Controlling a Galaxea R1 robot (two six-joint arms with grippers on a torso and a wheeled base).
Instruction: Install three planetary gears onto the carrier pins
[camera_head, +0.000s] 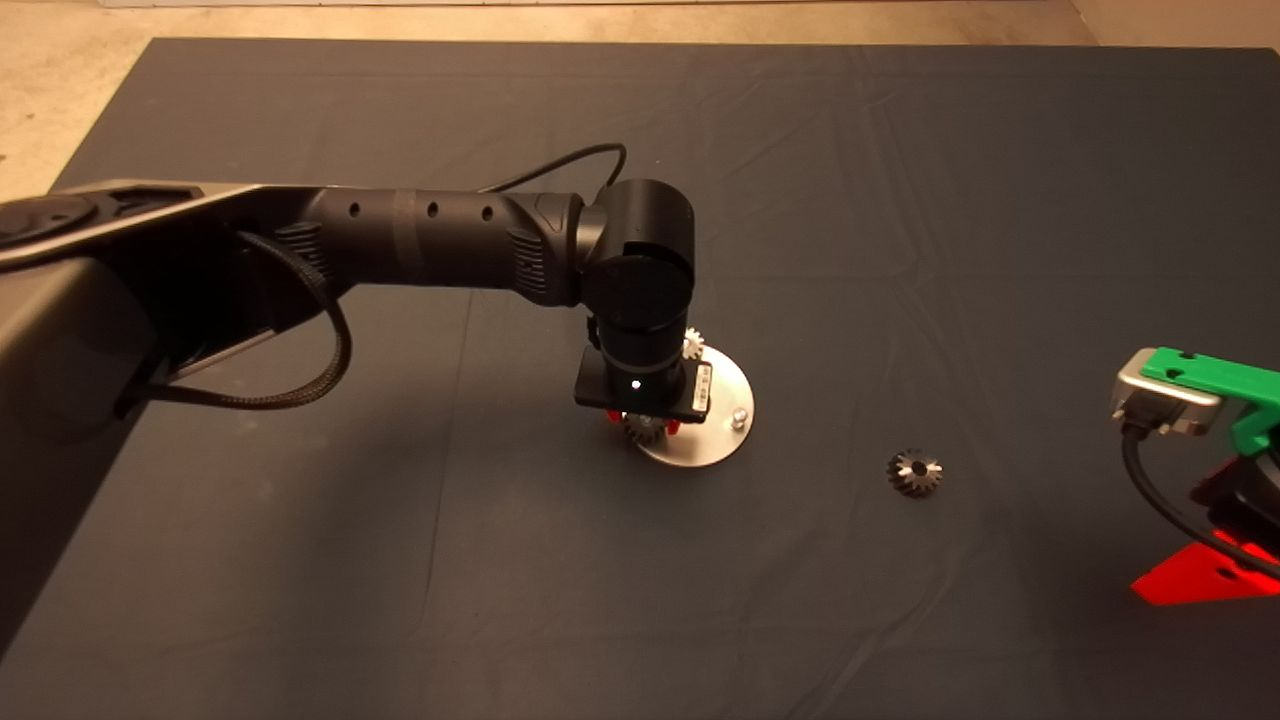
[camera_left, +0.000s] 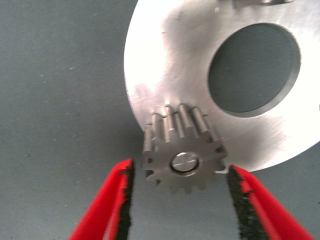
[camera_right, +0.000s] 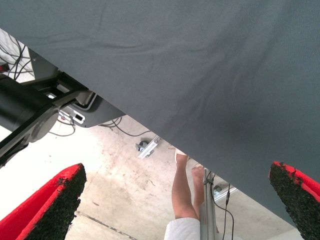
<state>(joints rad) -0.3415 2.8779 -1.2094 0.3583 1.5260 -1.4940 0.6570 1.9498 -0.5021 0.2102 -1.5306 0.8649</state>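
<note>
**Left gripper parked over the disc, one gear sitting on a pin between its fingers**

Big dark mat (camera_head: 900, 200) covers the table. The left arm (camera_head: 420, 240) reaches in from 9 o'clock and points straight down over the shiny round disc (camera_head: 725, 385) near the middle of the mat. The left gripper (camera_left: 180, 205) hangs at the disc's 7 o'clock edge, fingers (camera_left: 107, 205) spread apart, with a planetary gear (camera_left: 182, 150) between them. In the wrist view that gear sits on a carrier pin (camera_left: 184, 162), whose end shows in the bore, and there's a gap on both sides, so the pads aren't touching it.

A second gear (camera_head: 693, 345) peeks out at the disc's 12 o'clock, right beside the wrist. One bare pin (camera_head: 738, 418) stands at the disc's 4 o'clock. The third gear (camera_head: 914, 472), the darker one, lies loose on the mat off at 3 o'clock from the disc, well apart from it.

The right gripper (camera_right: 175, 200) waits at the mat's 4 o'clock edge, fingers wide open; its camera sees the mat edge, the floor and a person's legs (camera_right: 185, 195).
</note>
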